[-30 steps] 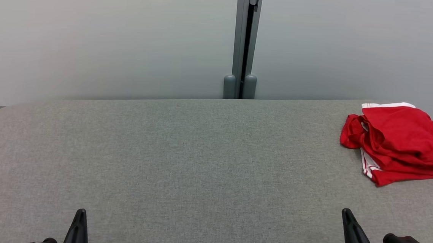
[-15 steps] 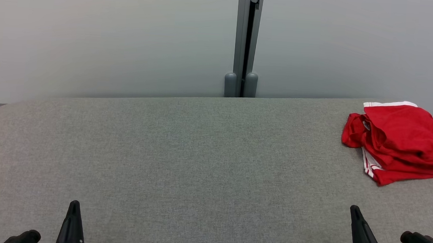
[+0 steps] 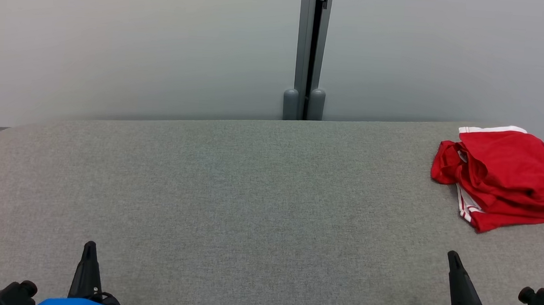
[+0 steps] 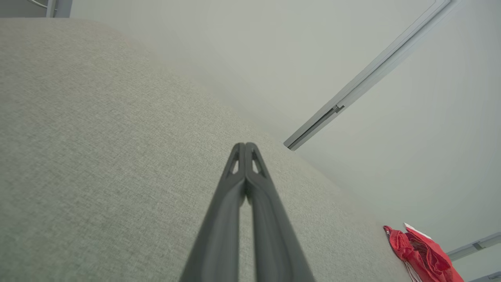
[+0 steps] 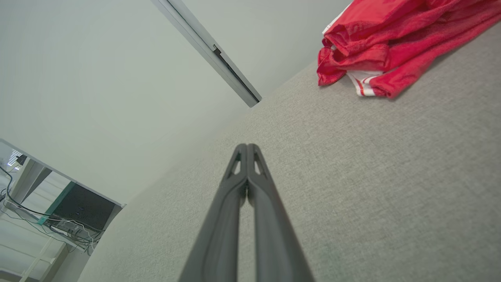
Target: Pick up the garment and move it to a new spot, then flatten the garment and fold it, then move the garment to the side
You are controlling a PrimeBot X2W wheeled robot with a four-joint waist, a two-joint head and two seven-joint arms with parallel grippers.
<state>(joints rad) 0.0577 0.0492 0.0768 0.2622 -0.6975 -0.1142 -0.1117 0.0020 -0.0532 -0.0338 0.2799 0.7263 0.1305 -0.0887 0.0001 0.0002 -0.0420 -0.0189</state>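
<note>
The red garment (image 3: 502, 178), trimmed with a white band and thin white stripes, lay in a rumpled, loosely layered heap at the far right of the grey fabric-covered surface (image 3: 250, 194), close to its far edge and reaching the right border of the head view. It may have been a pair of sports shorts, though the folds hid too much to be sure. The left end effector (image 3: 89, 247) sat low at the near left of the surface, well apart from the garment. Its two dark fingers were pressed together along their length, with nothing between them, as the left wrist view made plain. The right end effector (image 3: 451, 257) sat at the near right, nearer the garment but clear of it, with bare grey cloth between its tip and the nearest red hem. Its fingers were likewise fully closed and empty. Both pointed away from the robot towards the pale wall panels (image 3: 117, 41) behind the surface, which met at a grey vertical post (image 3: 311, 50) with two rounded caps (image 3: 303, 104) at its foot.
</note>
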